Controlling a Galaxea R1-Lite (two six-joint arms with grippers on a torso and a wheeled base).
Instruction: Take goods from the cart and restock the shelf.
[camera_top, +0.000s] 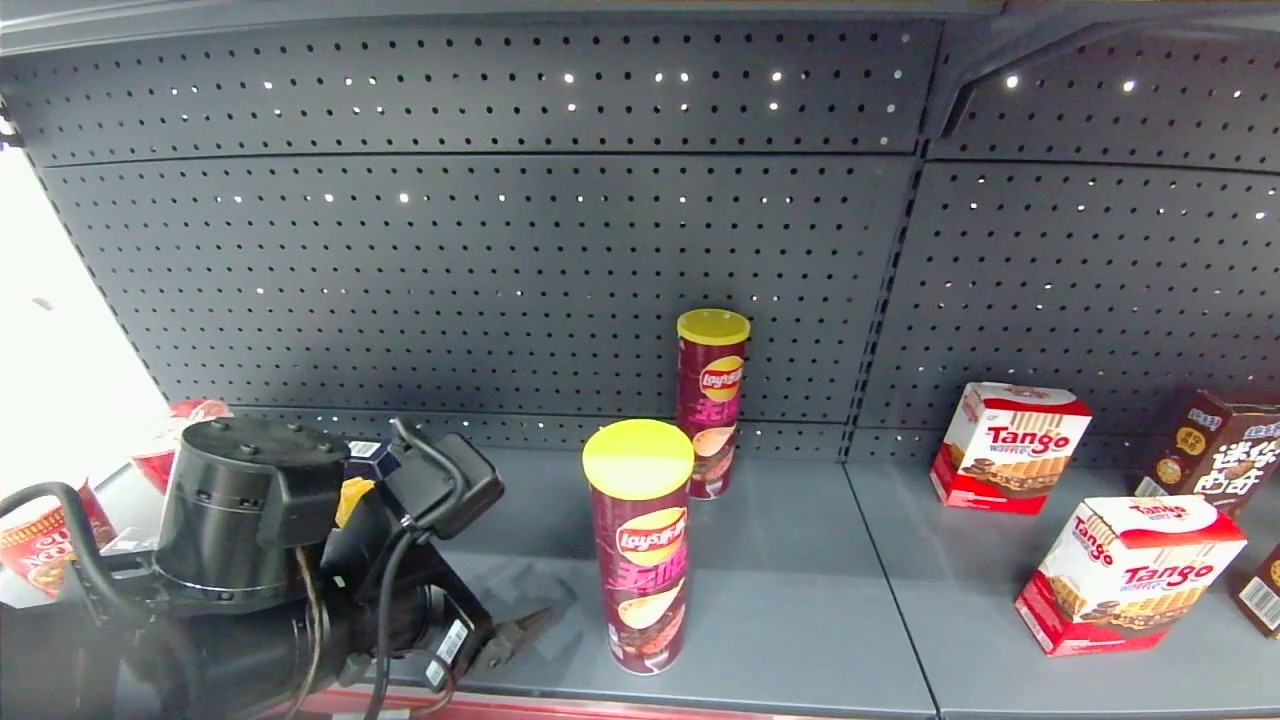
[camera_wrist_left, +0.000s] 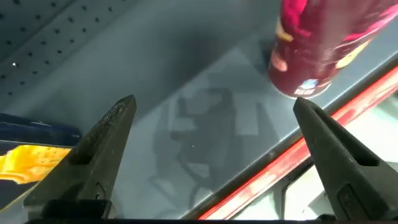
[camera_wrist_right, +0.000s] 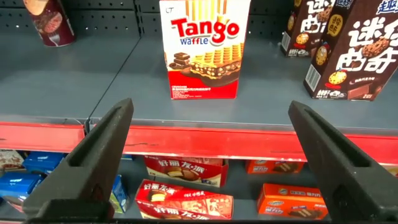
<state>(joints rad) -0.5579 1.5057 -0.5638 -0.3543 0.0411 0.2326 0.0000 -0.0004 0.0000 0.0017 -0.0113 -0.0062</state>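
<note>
**Arms.** The left arm lies low at the front left of the shelf (camera_top: 800, 600). The left gripper (camera_wrist_left: 211, 143) hangs over the grey shelf floor just inside the red front edge (camera_wrist_left: 348, 109). Its jaws stand wide apart with nothing between them. The right gripper (camera_wrist_right: 208, 155) sits in front of the shelf, level with the red edge and facing a wafer box (camera_wrist_right: 204, 50). Its jaws are also wide apart and empty.

**Shelf contents.**
- Two chip cans stand upright near the middle. The front can (camera_top: 640, 545) is near the shelf edge, close to the left gripper. The rear can (camera_top: 711, 400) stands against the perforated back panel (camera_top: 480, 250).
- Two wafer boxes stand to the right, one at the back (camera_top: 1010, 447) and one nearer the front (camera_top: 1130, 575).
- A dark biscuit box (camera_top: 1215, 450) stands at the far right.
- Noodle cups (camera_top: 40, 545) sit at the far left.
- The lower shelf (camera_wrist_right: 261, 171) holds red and blue boxes.

**Goods.** The cans are maroon with yellow lids. The wafer boxes are white and red.
</note>
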